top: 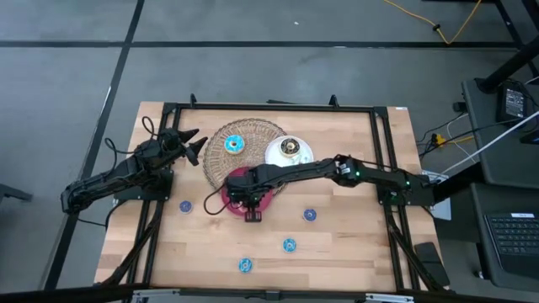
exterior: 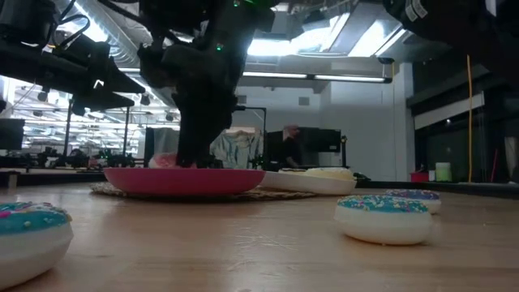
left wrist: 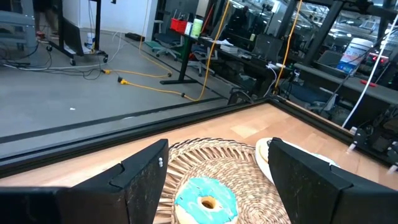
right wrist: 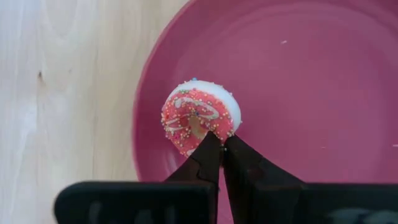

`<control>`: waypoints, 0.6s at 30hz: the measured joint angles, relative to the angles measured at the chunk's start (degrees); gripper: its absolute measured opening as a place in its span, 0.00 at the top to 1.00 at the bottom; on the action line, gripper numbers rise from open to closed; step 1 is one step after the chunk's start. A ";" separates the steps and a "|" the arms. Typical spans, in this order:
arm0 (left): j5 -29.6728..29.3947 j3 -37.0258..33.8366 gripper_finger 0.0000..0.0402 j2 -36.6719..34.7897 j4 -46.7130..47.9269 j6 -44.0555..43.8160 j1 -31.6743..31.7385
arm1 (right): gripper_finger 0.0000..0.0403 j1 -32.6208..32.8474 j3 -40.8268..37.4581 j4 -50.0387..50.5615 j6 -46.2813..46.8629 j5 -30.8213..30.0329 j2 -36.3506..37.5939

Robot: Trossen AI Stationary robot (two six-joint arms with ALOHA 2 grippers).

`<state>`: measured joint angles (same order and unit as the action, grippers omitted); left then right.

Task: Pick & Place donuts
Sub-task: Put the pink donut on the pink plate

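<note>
the right pincer [right wrist: 220, 144] is over the pink plate [right wrist: 323, 81], its fingers pressed together and pinching the edge of a small red donut [right wrist: 198, 117], which hangs tilted just above or against the plate's inner floor; contact cannot be told. the step in hand appears to be setting it down, so the pincer should lower until the donut rests flat, well inside the rim, then part and lift straight up. the left pincer [top: 192, 145] waits with fingers apart beside the wicker mat [top: 253, 130], which carries a cyan donut [top: 234, 144].
</note>
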<state>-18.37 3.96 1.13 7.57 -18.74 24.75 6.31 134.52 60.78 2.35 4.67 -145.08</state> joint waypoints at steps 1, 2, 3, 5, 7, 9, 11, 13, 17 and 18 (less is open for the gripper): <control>0.00 0.01 0.34 0.00 0.00 0.00 -0.01 | 0.96 0.02 0.00 -0.08 -0.12 0.02 0.00; 0.00 0.01 0.34 0.00 0.00 0.00 0.00 | 0.96 0.04 0.00 -0.17 -0.54 0.06 0.00; 0.00 0.01 0.34 0.00 0.00 0.00 0.01 | 0.96 0.04 0.00 -0.24 -1.20 0.10 0.02; 0.00 -0.01 0.34 0.00 0.00 0.00 -0.01 | 0.96 0.01 0.00 -0.13 -2.43 0.05 0.02; 0.00 0.00 0.34 0.00 0.00 0.00 -0.01 | 0.94 -0.03 0.00 -0.05 -3.24 0.04 0.02; 0.00 0.01 0.34 0.00 0.00 0.00 -0.02 | 0.91 -0.09 0.00 0.13 -3.72 0.04 0.02; 0.00 0.01 0.34 0.00 0.00 0.00 0.00 | 0.87 -0.08 0.00 0.79 -4.11 0.04 0.02; 0.00 0.00 0.34 0.00 0.00 0.00 -0.01 | 0.82 -0.02 0.00 1.21 -4.26 0.04 0.02; 0.00 0.01 0.34 0.00 0.00 0.00 0.01 | 0.72 0.17 -0.02 1.41 -4.35 -0.03 0.04; 0.00 0.00 0.34 0.00 0.00 0.00 0.01 | 0.69 0.17 -0.02 1.33 -4.34 -0.03 0.04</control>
<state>-18.37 3.96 1.13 7.57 -18.74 24.75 6.48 134.50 62.12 -1.99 4.64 -145.03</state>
